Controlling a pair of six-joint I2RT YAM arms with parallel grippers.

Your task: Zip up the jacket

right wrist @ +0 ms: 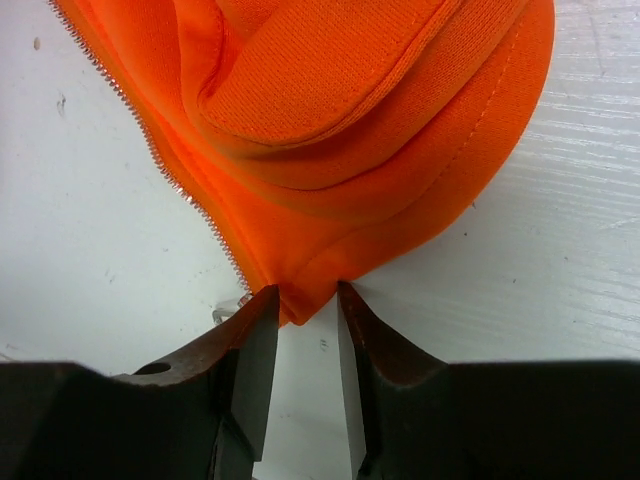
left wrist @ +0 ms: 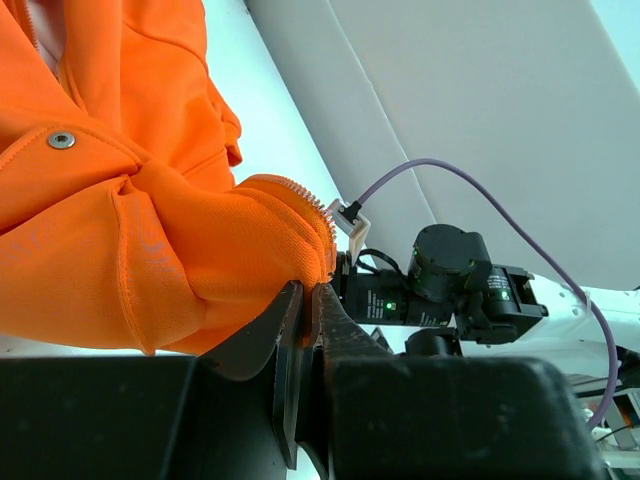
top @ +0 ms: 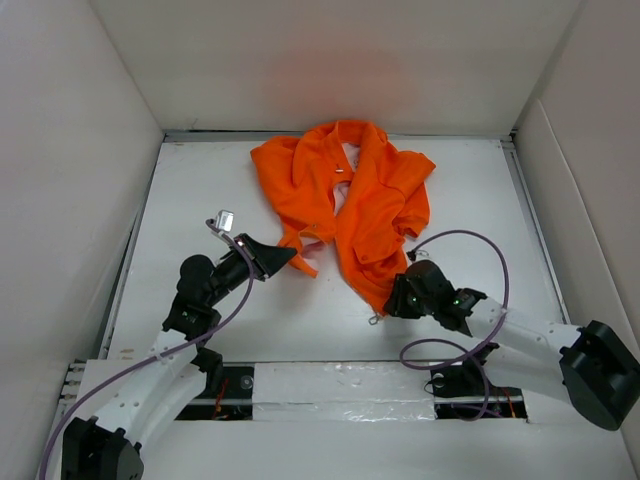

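Two claws at jacket point(top: 350, 195) hem: left claw point(left wrist: 308, 300) pinches corner; right claw point(right wrist: 300, 305) parted, straddling corner.

The jacket point(top: 345, 200) lies crumpled on the table point(top: 200, 200), toward the far wall. The left gripper point(top: 283, 257) sits at the near-left hem, its fingers pressed on the edge. The right gripper point(top: 393, 297) is at the near-right corner, the fabric tip between its 2 fingers point(right wrist: 255, 350).
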